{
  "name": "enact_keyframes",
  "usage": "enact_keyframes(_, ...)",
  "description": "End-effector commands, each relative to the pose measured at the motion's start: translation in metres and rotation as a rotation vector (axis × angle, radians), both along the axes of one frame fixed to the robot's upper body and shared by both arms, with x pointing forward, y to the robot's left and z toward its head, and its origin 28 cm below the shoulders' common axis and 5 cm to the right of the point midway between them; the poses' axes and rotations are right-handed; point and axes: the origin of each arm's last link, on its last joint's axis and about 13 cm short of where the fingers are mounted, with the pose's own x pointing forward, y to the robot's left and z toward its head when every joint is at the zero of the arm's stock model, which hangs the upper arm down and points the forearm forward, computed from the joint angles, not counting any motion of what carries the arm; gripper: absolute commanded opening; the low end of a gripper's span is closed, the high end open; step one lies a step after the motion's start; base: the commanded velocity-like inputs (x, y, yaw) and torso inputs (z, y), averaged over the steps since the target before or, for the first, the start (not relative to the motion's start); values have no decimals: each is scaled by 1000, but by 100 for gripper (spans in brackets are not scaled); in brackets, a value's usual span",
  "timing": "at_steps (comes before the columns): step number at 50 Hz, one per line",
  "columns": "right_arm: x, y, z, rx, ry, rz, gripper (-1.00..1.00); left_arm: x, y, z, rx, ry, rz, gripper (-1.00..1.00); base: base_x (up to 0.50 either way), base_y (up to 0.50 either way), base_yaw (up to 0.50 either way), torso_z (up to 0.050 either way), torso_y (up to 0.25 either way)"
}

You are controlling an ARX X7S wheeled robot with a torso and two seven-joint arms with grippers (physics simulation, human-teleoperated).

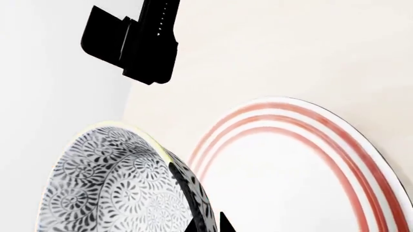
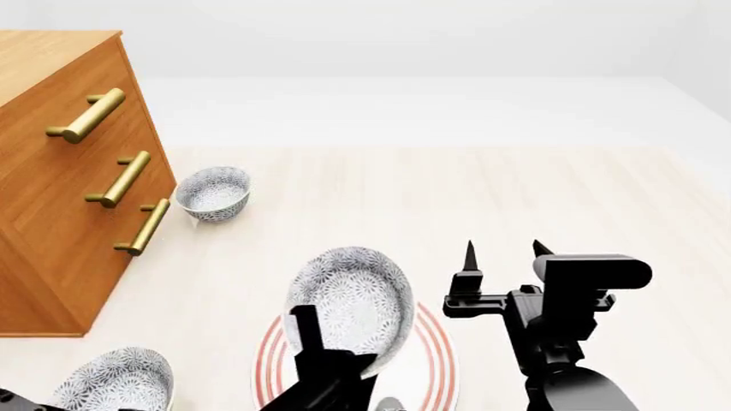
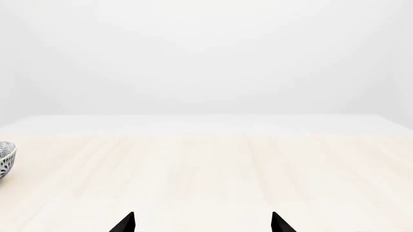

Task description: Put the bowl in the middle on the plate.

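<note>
my left gripper [image 2: 314, 342] pinching the rim of the bowl [image 2: 352, 308], tilted over the plate [image 2: 440, 364], my right gripper [image 2: 502, 253] spread apart, holding nothing

Two black robot arms reach forward, seen from above.
The left gripper [image 2: 331, 342] has its jaws clamped tight; the right gripper [image 2: 502, 250] points forward, jaws spread apart.

Speckled bowl [image 2: 352, 308] tilted over red-ringed plate [image 2: 437, 368]
</note>
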Motion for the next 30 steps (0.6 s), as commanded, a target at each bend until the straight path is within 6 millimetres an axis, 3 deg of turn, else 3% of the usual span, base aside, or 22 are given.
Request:
enact_keyframes(1, -1, 0, 1, 2, -1, -1, 100, 9, -5, -3, 15, -34, 12, -100, 0, 0, 0, 0, 0)
enact_keyframes(30, -1, 0, 0, 4, -6, 0, 100, 21, -6, -22, 74, 22, 23, -100, 0, 0, 0, 0, 0)
